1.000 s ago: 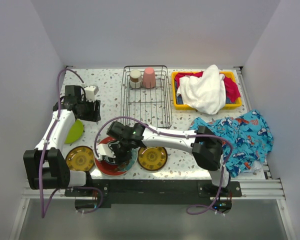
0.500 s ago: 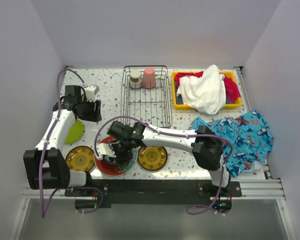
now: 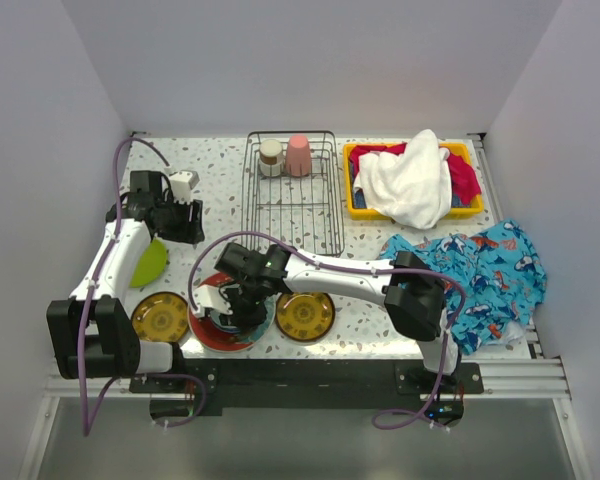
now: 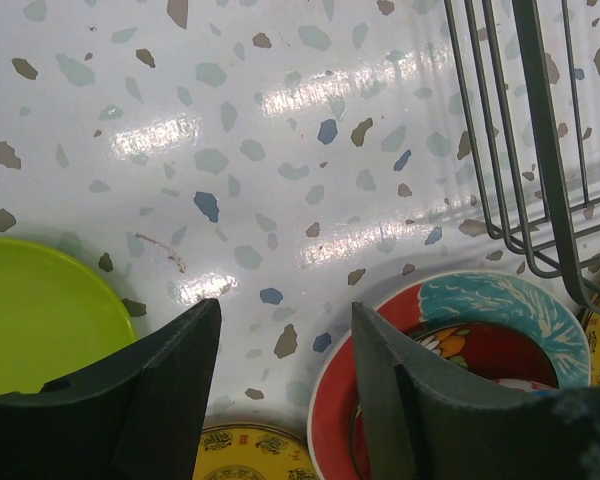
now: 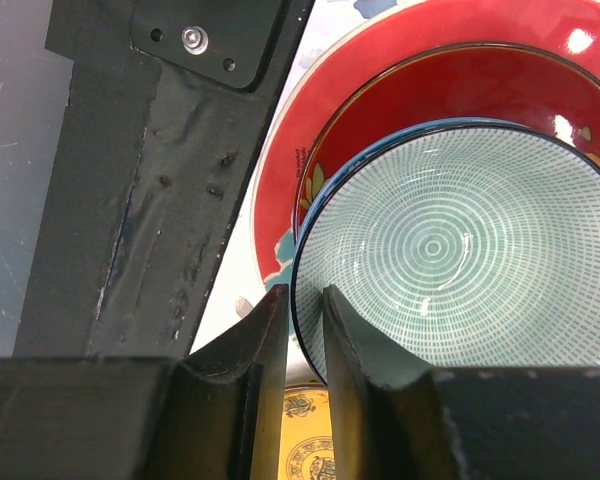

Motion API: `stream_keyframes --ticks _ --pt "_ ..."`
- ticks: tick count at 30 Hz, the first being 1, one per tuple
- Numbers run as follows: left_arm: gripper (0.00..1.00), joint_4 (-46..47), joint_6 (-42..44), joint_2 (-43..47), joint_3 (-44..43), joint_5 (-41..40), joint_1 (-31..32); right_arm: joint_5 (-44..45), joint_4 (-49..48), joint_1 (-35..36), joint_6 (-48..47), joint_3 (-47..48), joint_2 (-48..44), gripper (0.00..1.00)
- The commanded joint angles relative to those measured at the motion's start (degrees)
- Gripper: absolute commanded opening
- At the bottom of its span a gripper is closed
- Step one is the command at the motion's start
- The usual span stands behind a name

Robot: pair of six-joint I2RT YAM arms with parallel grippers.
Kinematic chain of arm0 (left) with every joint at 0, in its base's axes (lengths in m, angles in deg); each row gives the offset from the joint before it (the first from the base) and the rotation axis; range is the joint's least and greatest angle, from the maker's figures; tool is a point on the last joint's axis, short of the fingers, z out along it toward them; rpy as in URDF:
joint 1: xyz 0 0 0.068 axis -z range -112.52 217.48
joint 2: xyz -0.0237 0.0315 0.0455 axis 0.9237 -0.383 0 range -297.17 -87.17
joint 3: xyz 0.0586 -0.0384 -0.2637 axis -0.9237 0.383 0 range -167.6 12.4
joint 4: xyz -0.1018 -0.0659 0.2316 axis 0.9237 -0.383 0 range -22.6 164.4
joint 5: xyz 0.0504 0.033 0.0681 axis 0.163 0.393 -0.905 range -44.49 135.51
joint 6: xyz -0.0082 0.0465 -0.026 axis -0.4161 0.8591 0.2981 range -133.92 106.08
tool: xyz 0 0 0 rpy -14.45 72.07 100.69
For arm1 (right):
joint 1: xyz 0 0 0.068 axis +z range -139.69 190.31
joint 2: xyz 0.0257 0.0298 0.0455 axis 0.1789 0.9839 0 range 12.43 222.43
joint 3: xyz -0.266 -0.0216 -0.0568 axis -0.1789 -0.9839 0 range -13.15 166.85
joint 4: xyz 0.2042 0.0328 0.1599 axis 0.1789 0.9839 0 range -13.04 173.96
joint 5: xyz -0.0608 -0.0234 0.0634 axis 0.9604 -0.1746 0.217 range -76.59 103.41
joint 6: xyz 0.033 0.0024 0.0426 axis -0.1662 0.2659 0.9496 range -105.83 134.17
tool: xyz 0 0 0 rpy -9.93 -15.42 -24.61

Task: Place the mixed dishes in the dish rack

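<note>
A teal patterned bowl sits inside the red teal-rimmed plate at the table's front. My right gripper straddles the bowl's near rim with its jaws slightly apart, a thin gap showing beside the rim, so it is nearly closed. In the top view that gripper covers most of the bowl over the red plate. My left gripper hangs open and empty over bare table between the lime-green plate and the red plate. The dish rack holds a pink cup and a pale cup.
Two amber plates flank the red plate. The lime-green plate lies beneath the left arm. A yellow bin of cloths stands at the back right, with a blue fish-print cloth in front of it.
The right gripper's jaws have parted a little around the bowl's rim. The left arm has not moved.
</note>
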Motion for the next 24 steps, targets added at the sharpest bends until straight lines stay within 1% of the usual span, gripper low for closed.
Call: stream_keyframes --ticks 1,3,4,6,15,18,21,22,24 --pt "0.6 0.7 -1.2 0.4 -1.1 1.5 -0.4 -1.6 1.6 0.2 1.2 2.2 -1.1 0.17" --pt "0.6 0.7 -1.2 0.4 -1.3 1.5 -0.4 -1.9 2.0 0.2 1.0 2.5 -1.4 0.11" --pt "0.6 0.6 -1.3 0.4 -1.3 1.8 -0.4 -2.1 2.3 0.2 1.0 2.5 -1.7 0.06" --pt "0.6 0.5 -1.3 0.3 -1.4 2.0 -0.4 -2.2 2.4 0.2 1.1 2.8 -2.1 0.0" --pt "0.6 -0.6 -1.6 0.0 -3.6 1.9 -0.4 -0.2 3.8 0.1 0.2 4.8 -4.8 0.0" --pt "0.6 -1.2 -1.8 0.2 -5.5 1.3 -0.4 -0.3 4.6 -0.7 1.1 8.5 -5.5 0.0" --pt "0.59 -1.5 -2.4 0.6 -8.7 0.1 -0.4 -1.4 6.6 -2.5 3.2 14.9 -4.4 0.0" --pt "0.59 -1.3 -3.0 1.4 -9.6 -1.0 -0.4 -1.7 7.4 -3.6 5.1 18.0 -4.2 0.0" --pt "0.59 1.4 -4.0 2.9 -11.5 -2.2 -0.4 -3.7 8.0 -5.0 7.4 20.4 -3.3 0.0"
